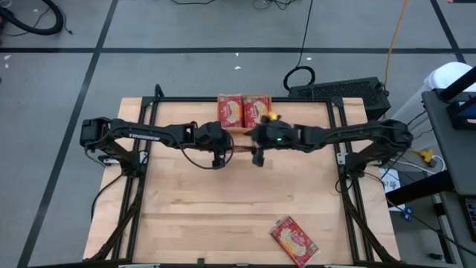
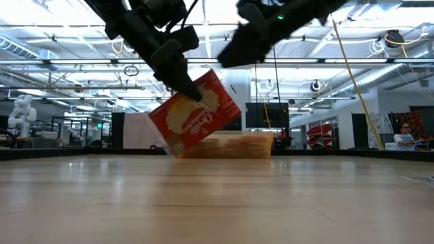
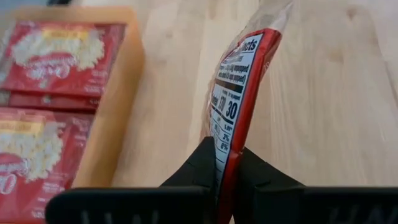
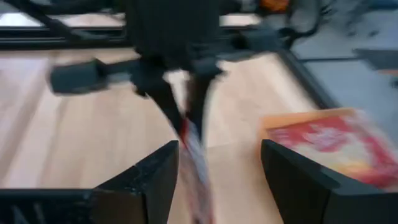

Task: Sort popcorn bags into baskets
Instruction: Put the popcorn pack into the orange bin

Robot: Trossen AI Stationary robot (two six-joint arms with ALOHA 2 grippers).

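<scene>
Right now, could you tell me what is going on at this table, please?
The left pincer is shut on a red popcorn bag, holding it edge-up above the middle of the table. The right pincer faces it with its fingers open and holds nothing. The orange basket at the far edge already holds bags side by side. One more loose bag lies near the front edge.

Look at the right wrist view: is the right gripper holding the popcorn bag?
No. The right gripper stands open, and the left gripper pinches the popcorn bag.
</scene>
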